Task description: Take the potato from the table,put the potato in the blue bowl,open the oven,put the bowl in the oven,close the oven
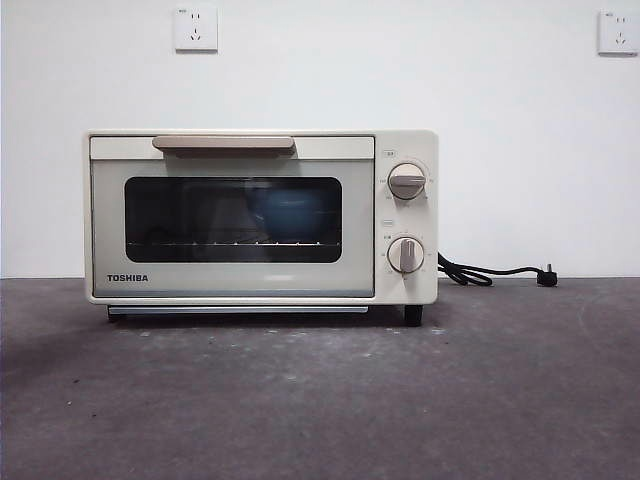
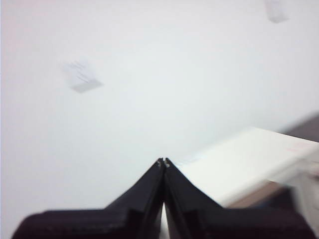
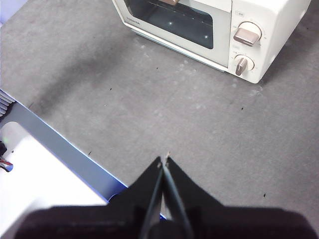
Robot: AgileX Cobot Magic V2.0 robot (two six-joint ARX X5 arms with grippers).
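Observation:
The cream-white oven (image 1: 262,215) stands on the dark grey table (image 1: 320,400) with its door closed. Through the dark glass window a blue bowl (image 1: 293,213) shows dimly on the rack inside. The potato is hidden. My left gripper (image 2: 163,162) is shut and empty, raised above the oven's white top (image 2: 249,159) and facing the wall. My right gripper (image 3: 164,160) is shut and empty, hovering over the bare table well in front of the oven (image 3: 209,27). Neither gripper appears in the front view.
The oven's black cord and plug (image 1: 495,273) lie on the table to the right of it. Two wall sockets (image 1: 196,28) are on the white wall behind. A blue-edged white plate (image 3: 45,164) borders the table near my right gripper.

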